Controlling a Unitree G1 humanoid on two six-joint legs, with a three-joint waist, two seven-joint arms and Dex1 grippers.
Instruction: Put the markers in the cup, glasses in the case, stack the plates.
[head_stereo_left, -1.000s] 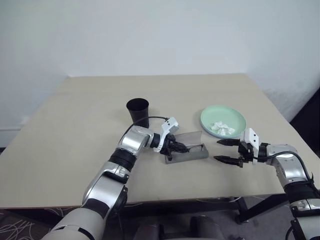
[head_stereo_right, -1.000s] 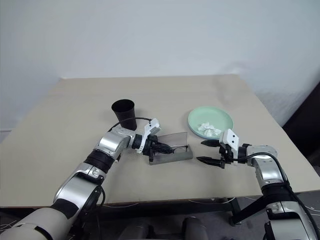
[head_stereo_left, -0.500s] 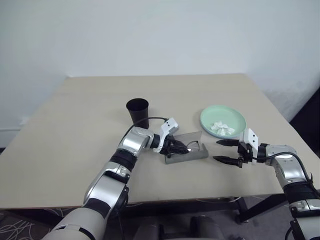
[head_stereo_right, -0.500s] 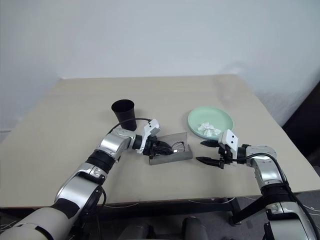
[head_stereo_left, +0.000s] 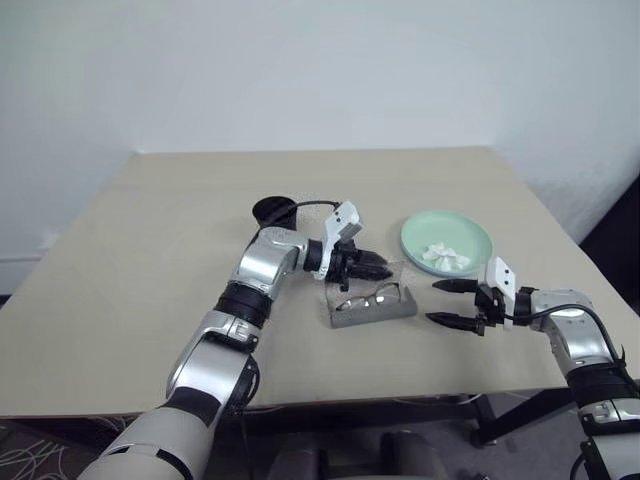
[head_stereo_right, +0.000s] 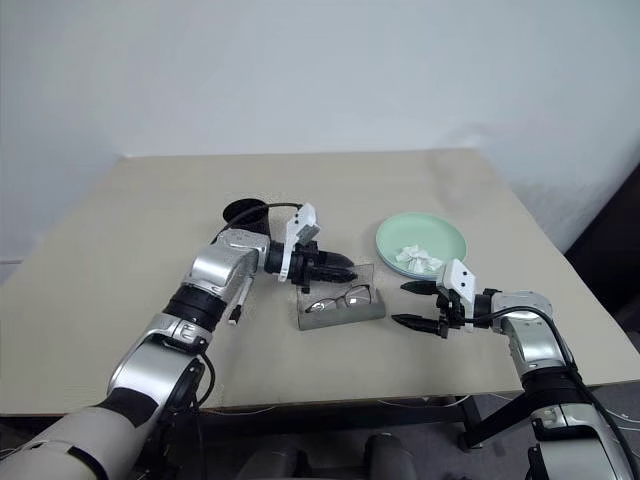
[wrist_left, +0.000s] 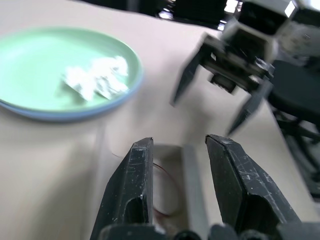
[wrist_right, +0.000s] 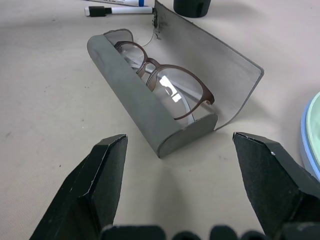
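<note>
Soft, even room light falls on the table (head_stereo_left: 150, 250), with faint shadows. Beyond the left gripper (wrist_left: 177, 192), the mint green plate (wrist_left: 35, 65) looks blurred. Glare glints on the glasses (wrist_right: 165, 85).

a broad beige bench (head_stereo_left: 150, 260) stands against a plain white wall (head_stereo_left: 320, 70). a small heap of crumpled white paper scraps (head_stereo_left: 444, 257) lies well right of the bench's middle. dark patterned floor (head_stereo_left: 30, 445) shows below the bench's near left edge.
</note>
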